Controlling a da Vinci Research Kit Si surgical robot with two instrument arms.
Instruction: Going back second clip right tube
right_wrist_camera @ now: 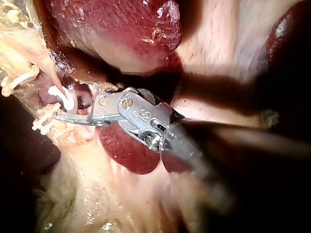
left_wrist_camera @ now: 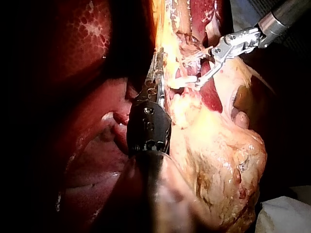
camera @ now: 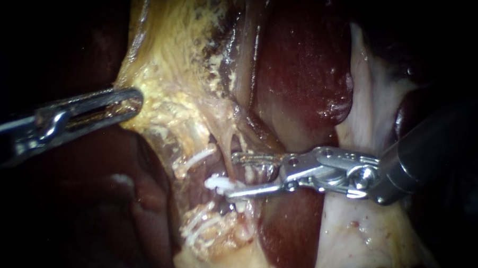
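Note:
My right instrument (camera: 236, 175) enters from the right with its jaws open around dark red tissue beside a thin pale tube (camera: 227, 149). A white clip (camera: 220, 183) sits across that tube, just off the tip of the lower jaw. The right wrist view shows the same clip (right_wrist_camera: 63, 96) just ahead of the open jaws of the right instrument (right_wrist_camera: 73, 104). My left instrument (camera: 131, 99) comes in from the left, its jaws shut on a fold of yellowish tissue (camera: 161, 83) that it holds taut. In the left wrist view the left instrument (left_wrist_camera: 156, 68) lies along that yellow fold.
The dark red liver (camera: 305, 72) lies behind and above the right jaws. Two more white clips (camera: 198, 159) (camera: 198, 228) sit on strands left of and below the jaws. Pale membrane (camera: 367, 101) runs behind the right shaft. Lumpy yellow fat (left_wrist_camera: 218, 155) lies beside the left shaft.

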